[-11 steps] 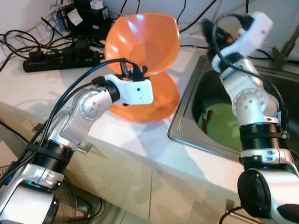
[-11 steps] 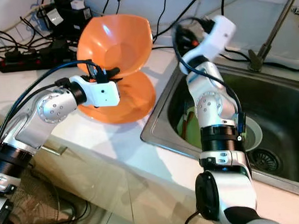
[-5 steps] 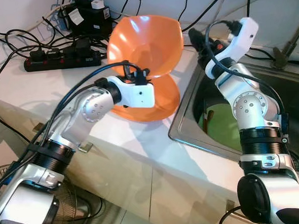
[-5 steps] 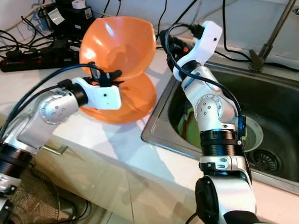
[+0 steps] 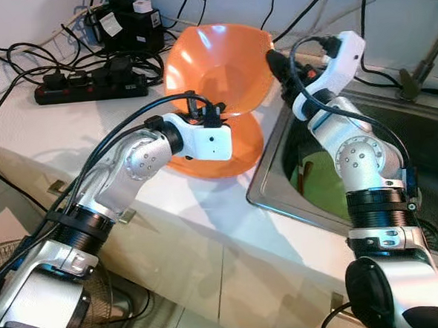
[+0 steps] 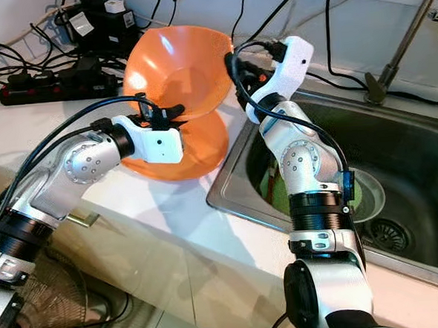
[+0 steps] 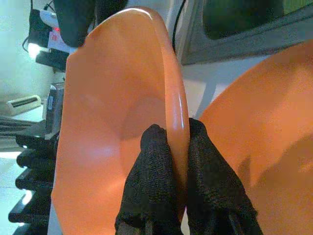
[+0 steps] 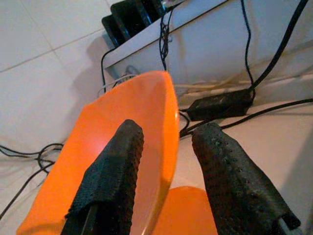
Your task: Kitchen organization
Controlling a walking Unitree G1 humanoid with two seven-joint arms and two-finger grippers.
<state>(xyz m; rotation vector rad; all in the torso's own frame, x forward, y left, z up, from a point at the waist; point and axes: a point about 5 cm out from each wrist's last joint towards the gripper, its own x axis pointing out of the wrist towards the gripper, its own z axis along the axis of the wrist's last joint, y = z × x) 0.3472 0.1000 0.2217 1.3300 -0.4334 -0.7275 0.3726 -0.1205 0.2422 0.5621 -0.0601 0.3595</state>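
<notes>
While the upper orange bowl (image 5: 216, 64) stands tipped on edge above the tabletop (image 5: 68, 132), the left claw (image 7: 168, 147) has its two black fingers (image 7: 151, 166) pinched tight on the bowl's lower rim, one finger inside the hollow and one on the outer wall. And look at the other side: the right claw (image 8: 164, 161) sits at the bowl's far rim, fingers spread apart with the orange edge standing in the gap between them, one finger (image 8: 115, 171) inside the bowl and the other outside, not closed on it. Whether either pad of the right claw actually touches the rim is hard to say from these angles.

Just beneath the left claw lies a second orange bowl (image 5: 240, 151), flat on the tabletop, its rim right under the tipped one. Below and beside the right claw opens the steel sink (image 6: 412, 167), with a green plate (image 5: 321, 184) lying in the basin and a thin brown stick (image 5: 303, 177) resting by the plate's edge, partly hidden behind the right arm. Past the held bowl, away from both claws, a black power strip (image 5: 88, 86) and a tangle of black cables (image 5: 19, 61) crowd the back of the tabletop. A tap (image 6: 398, 49) rises at the rear edge of the sink, well clear of the right claw.
</notes>
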